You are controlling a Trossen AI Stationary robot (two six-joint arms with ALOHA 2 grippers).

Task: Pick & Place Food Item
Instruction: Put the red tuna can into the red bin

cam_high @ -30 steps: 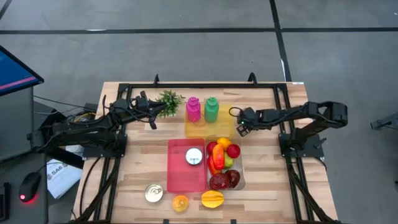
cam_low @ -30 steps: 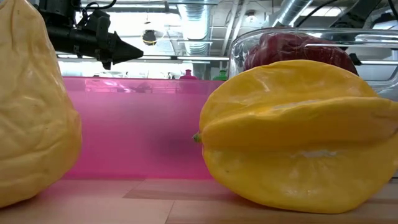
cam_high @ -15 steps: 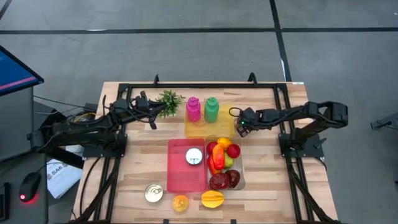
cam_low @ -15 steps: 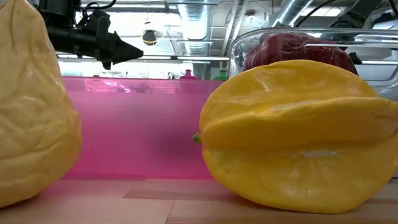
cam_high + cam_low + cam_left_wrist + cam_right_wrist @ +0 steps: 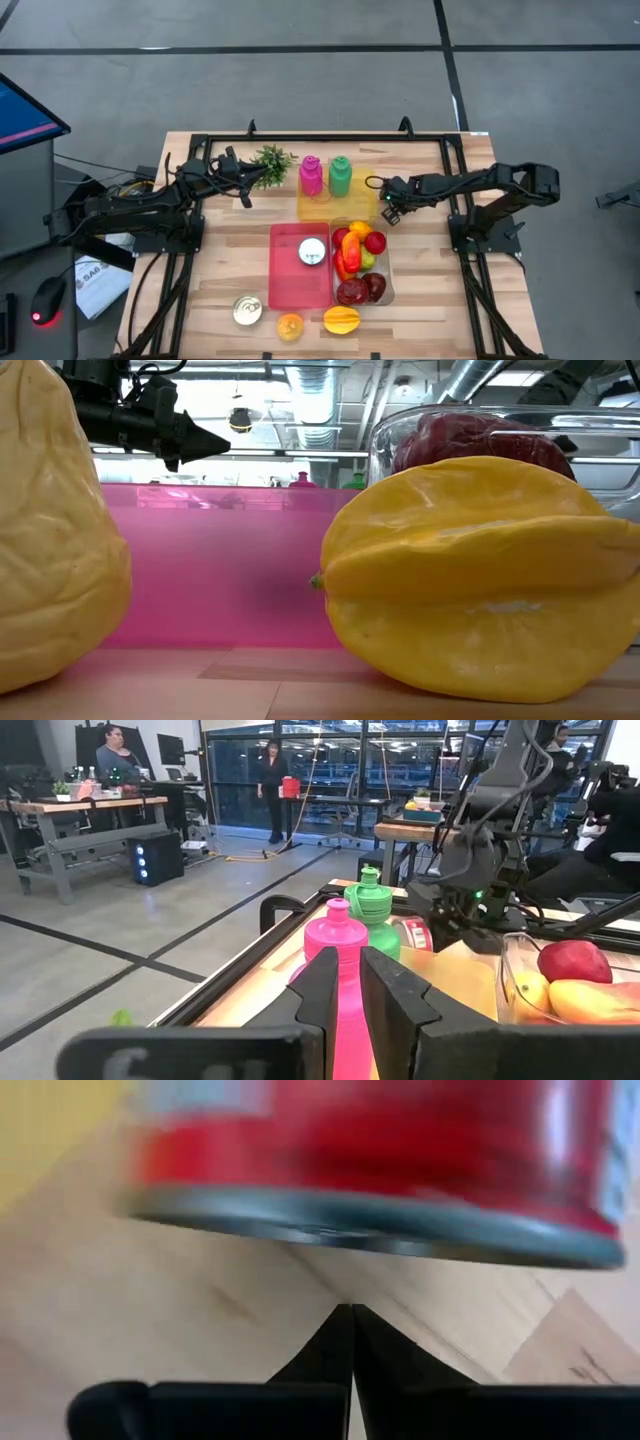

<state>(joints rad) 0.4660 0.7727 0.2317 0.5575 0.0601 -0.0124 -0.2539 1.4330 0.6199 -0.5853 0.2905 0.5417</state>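
holding mixed fruit: clear bin (image 5: 389, 291); pink tray (image 5: 283, 290) w/ can (image 5: 312, 252).

Overhead, tabletop-level, and two wrist views

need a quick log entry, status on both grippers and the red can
Right gripper shut, empty, nose close to the red can. Left gripper shut, empty, waiting by the plant. Can not yet gripped, nothing between it and the right fingers.
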